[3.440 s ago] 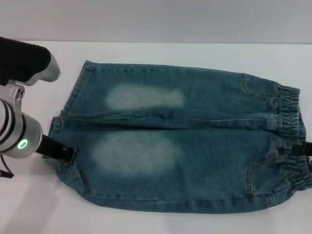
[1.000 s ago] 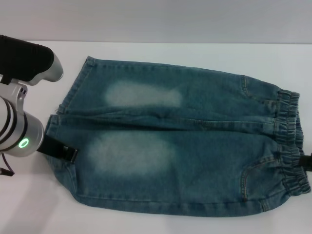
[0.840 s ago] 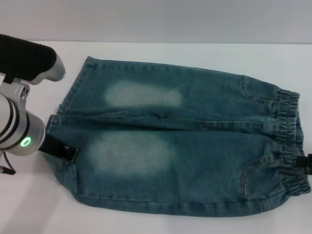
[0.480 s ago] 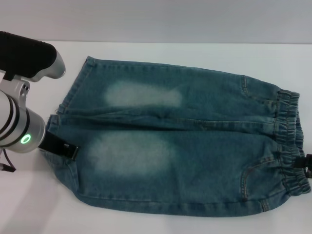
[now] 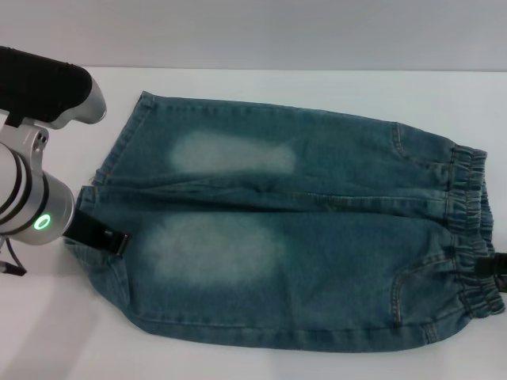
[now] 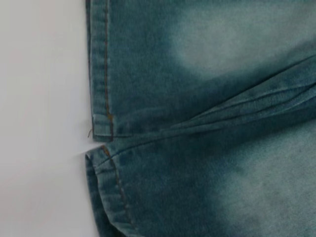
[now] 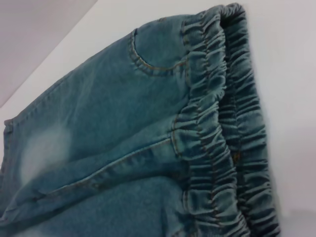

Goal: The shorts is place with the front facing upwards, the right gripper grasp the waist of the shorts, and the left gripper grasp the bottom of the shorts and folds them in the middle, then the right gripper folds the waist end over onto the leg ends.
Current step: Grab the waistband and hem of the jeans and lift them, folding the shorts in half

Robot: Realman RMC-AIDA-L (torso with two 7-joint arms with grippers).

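Observation:
The shorts [image 5: 301, 237] lie front up on the white table, pale thigh patches showing. The waist of the shorts [image 5: 475, 229] is at the right, its gathered band filling the right wrist view [image 7: 217, 123]. The bottom of the shorts is at the left: the far hem [image 5: 119, 150] and the near hem [image 5: 79, 253], also close up in the left wrist view [image 6: 101, 74]. My left gripper [image 5: 107, 237] holds the near leg's hem, where the cloth puckers a little. Only a black sliver of my right gripper [image 5: 499, 267] shows at the waistband's near end.
The white table [image 5: 47, 332] surrounds the shorts, with its far edge against a grey wall. My left arm's silver wrist with its green light [image 5: 40, 222] hangs over the table left of the hems.
Over 3.4 s the shorts slid a little left and the waistband drew inward. The left gripper stayed nearly still at the near hem. The right gripper's tip dropped lower at the edge.

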